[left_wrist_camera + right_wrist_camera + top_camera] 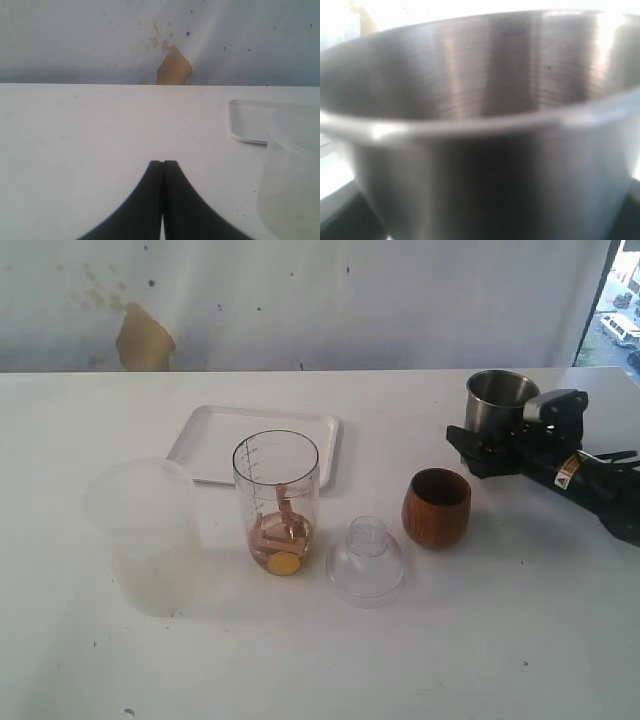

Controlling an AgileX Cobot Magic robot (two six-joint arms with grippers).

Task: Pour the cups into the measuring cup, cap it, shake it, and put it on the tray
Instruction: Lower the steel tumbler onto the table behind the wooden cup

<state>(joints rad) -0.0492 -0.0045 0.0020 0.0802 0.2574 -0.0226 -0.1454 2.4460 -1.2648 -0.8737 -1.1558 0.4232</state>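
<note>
1. The white table (500, 640) is stretching wide, and its front part is lying open with lots of room. Its back edge is running along a pale sheet (350, 300).
2. The things are standing in a loose row across the middle, with gaps between them. A cloudy cup (140, 540) is standing on the left, well apart from the rest.
3. The right gripper (508, 435) is reaching in from the right edge, and the steel cup (498, 398) is standing upright between its black jaws. I cannot tell if the jaws are squeezing it or just sitting around it.
4. In the right wrist view the steel cup (480, 125) is filling almost everything, shiny and blurry.
5. The left gripper (162, 167) is keeping its two black fingers pressed together, holding nothing, over bare table.
6. The wooden cup (437, 507) is standing just in front of the right gripper, round and brown.
7. The measuring cup (276, 490) is standing just in front of the tray (215, 430), with wooden bits and something yellow lying in its bottom.
8. A clear lid (366, 562) is sitting on the table between the measuring cup and the wooden cup.
</note>
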